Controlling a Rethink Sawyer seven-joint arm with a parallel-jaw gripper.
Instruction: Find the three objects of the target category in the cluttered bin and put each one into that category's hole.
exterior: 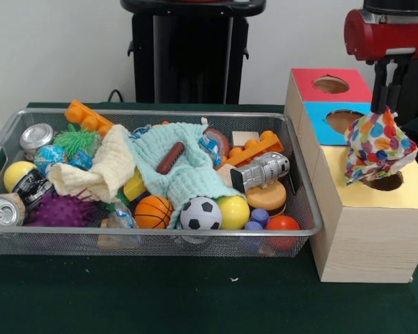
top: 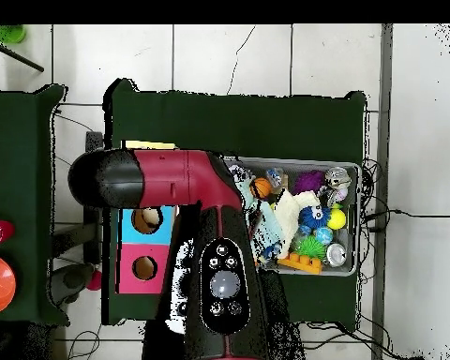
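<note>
My gripper [exterior: 389, 104] is at the right, above the yellow-topped box [exterior: 366, 229]. It is shut on a polka-dot fabric piece [exterior: 377, 146], which hangs over the box's round dark hole [exterior: 388, 184] and covers most of it. The silver wire-mesh bin [exterior: 7, 139] sits to the left, full of toys. A patterned scrap [exterior: 210, 145] peeks out beside the mint-green cloth [exterior: 188, 170]; I cannot tell if it is fabric. In the overhead view my arm [top: 219, 272] hides the gripper, the fabric and the yellow box; the bin [top: 352, 169] shows to its right.
The blue-topped opening [exterior: 343, 120] and red-topped opening [exterior: 331, 85] lie behind the yellow box. The bin holds a pale-yellow cloth [exterior: 101, 167], a soccer ball [exterior: 200, 213], a basketball [exterior: 153, 212], cans [exterior: 3, 209], orange blocks [exterior: 254, 147] and a toy robot [exterior: 261, 170].
</note>
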